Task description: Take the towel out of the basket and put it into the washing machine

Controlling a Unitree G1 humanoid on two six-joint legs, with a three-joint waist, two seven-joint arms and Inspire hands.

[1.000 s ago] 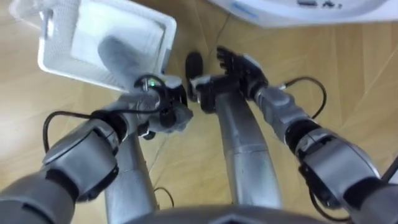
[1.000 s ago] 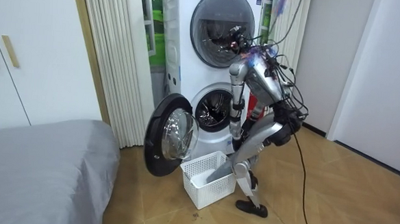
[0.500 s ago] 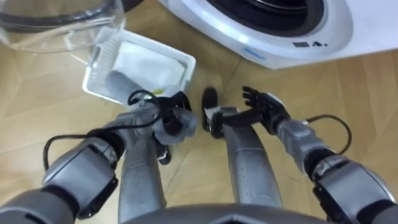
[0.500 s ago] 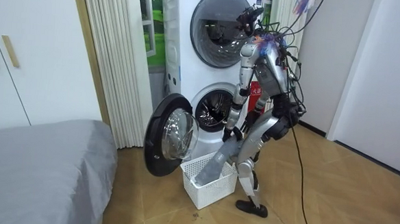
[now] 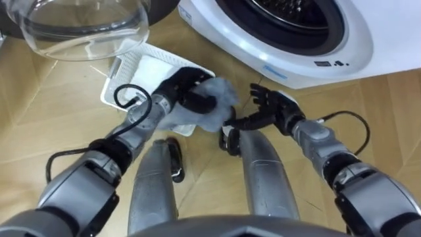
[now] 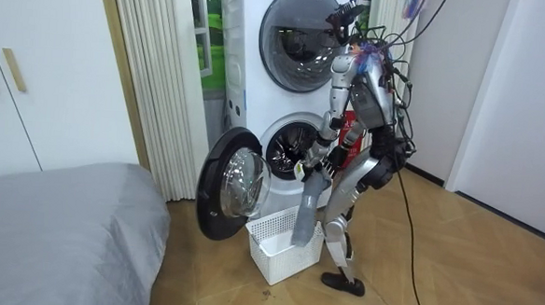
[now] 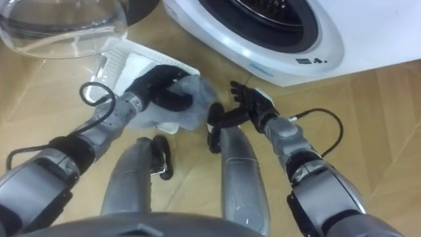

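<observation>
Left robot hand [image 5: 179, 87] gripping towel [image 5: 216, 102], above basket [image 5: 122, 66]

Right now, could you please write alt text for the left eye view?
The robot's left hand grips a grey towel above a white laundry basket. Its right hand is open beside it, before the open washing machine.

i'm looking down on silver-grey forearms with smooth rounded shells and darker bands at the elbows and wrists. the left hand [image 5: 179, 87] and the right hand [image 5: 273, 106] are black, with segmented fingers. a thin black cable loops off each forearm. the thighs are glossy grey tubes. in the room view the torso is silver, with dark wires tangled near the head.
</observation>
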